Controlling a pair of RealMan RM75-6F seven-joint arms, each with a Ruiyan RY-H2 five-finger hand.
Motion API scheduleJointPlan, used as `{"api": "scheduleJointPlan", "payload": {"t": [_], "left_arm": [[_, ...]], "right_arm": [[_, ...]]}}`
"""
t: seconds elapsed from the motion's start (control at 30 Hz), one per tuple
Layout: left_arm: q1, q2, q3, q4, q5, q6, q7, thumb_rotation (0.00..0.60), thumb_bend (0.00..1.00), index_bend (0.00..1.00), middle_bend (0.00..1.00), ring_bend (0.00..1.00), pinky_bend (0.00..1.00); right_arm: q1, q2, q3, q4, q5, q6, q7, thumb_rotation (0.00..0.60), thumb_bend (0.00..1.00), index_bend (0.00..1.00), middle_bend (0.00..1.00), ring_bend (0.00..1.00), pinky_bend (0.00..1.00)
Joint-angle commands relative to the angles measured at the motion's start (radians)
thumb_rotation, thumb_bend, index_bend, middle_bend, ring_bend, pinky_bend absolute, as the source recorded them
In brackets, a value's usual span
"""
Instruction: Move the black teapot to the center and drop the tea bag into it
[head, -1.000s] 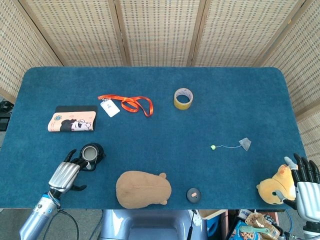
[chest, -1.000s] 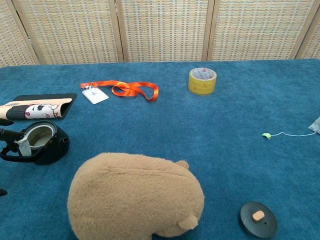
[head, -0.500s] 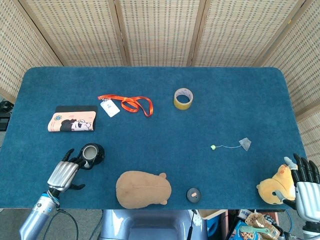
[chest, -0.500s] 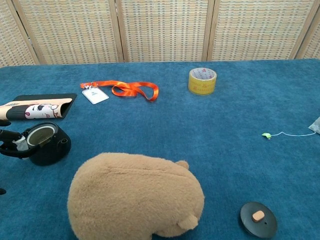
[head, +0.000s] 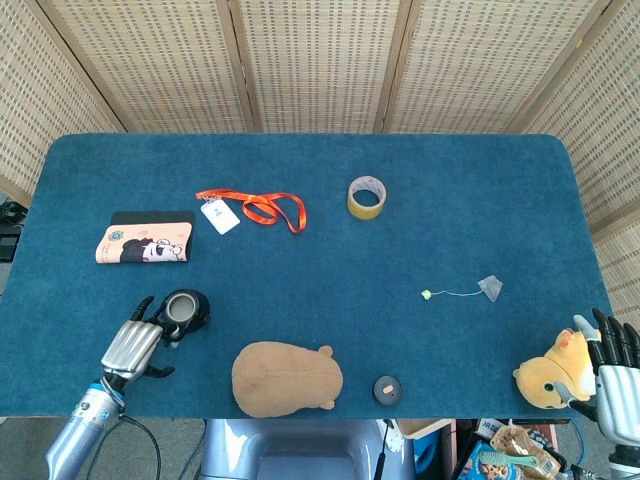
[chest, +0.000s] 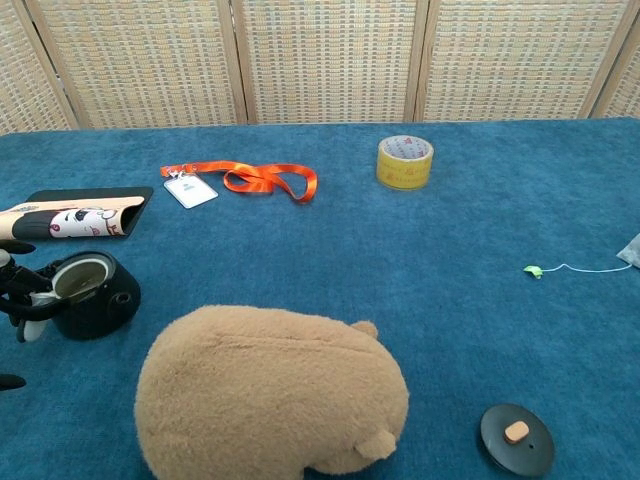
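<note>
While the black teapot (head: 185, 311) sits lidless just up-left of the brown plush (head: 286, 378), the left hand (head: 135, 343) has its fingers curled around the pot's handle side. Its lid (head: 387, 388) lies right of that plush. Further right, the tea bag (head: 489, 288) rests untouched; the right hand (head: 612, 372) hangs open-fingered, gripping nothing, beside a yellow toy (head: 550, 376).
</note>
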Motion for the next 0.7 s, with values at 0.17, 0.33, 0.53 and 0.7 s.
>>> {"api": "scheduleJointPlan", "payload": {"t": [0.17, 0.33, 0.53, 0.7], "left_arm": [[-0.015, -0.005, -0.017, 0.006, -0.007, -0.006, -0.008, 0.6, 0.1, 0.72, 0.7, 0.56, 0.0], [-0.03, -0.007, -0.039, 0.008, -0.021, -0.01, -0.014, 0.6, 0.1, 0.81, 0.78, 0.64, 0.0], [-0.046, -0.004, -0.061, 0.006, -0.039, -0.018, -0.03, 0.6, 0.1, 0.86, 0.83, 0.69, 0.0], [-0.063, 0.0, -0.086, 0.002, -0.065, -0.031, -0.047, 0.6, 0.1, 0.91, 0.88, 0.73, 0.0]], "right_arm": [[0.0, -0.002, 0.003, 0.003, 0.006, -0.002, 0.001, 0.6, 0.18, 0.14, 0.11, 0.0, 0.0], [-0.002, -0.005, 0.004, 0.012, 0.01, -0.003, 0.006, 0.6, 0.18, 0.14, 0.11, 0.0, 0.0], [-0.005, -0.004, 0.005, 0.011, 0.009, 0.001, 0.006, 0.6, 0.18, 0.14, 0.11, 0.0, 0.0], [-0.006, -0.004, 0.006, 0.009, 0.012, 0.001, 0.005, 0.6, 0.18, 0.14, 0.11, 0.0, 0.0]]}}
